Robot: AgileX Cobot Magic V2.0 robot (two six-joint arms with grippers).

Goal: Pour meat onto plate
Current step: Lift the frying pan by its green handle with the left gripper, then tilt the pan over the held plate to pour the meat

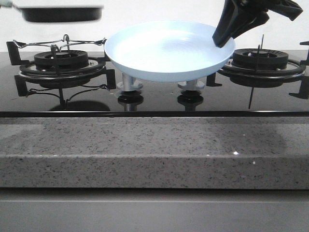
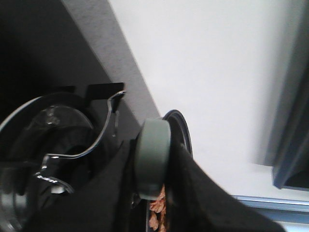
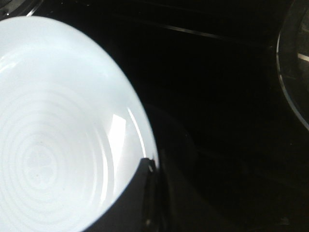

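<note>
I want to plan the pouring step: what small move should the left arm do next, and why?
Probably carry the frying pan rightward toward the plate. The pan is raised above the left burner, well left of the plate, and meat is inside it. The plate looks empty, and the right pincer grips its rim, so tilting now would likely spill on the stove.

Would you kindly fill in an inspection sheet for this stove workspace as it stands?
Surface: black glass hob with two burners, set in a grey stone counter.
Job's things: pale-blue plate held up above the knobs, empty; meat in the black frying pan, raised at the left.
Clutter: nothing seen.
Hands: left hand shut on the pan handle; right hand shut on the plate rim.
Cables: nothing seen.
Surroundings: plain white wall.
</note>
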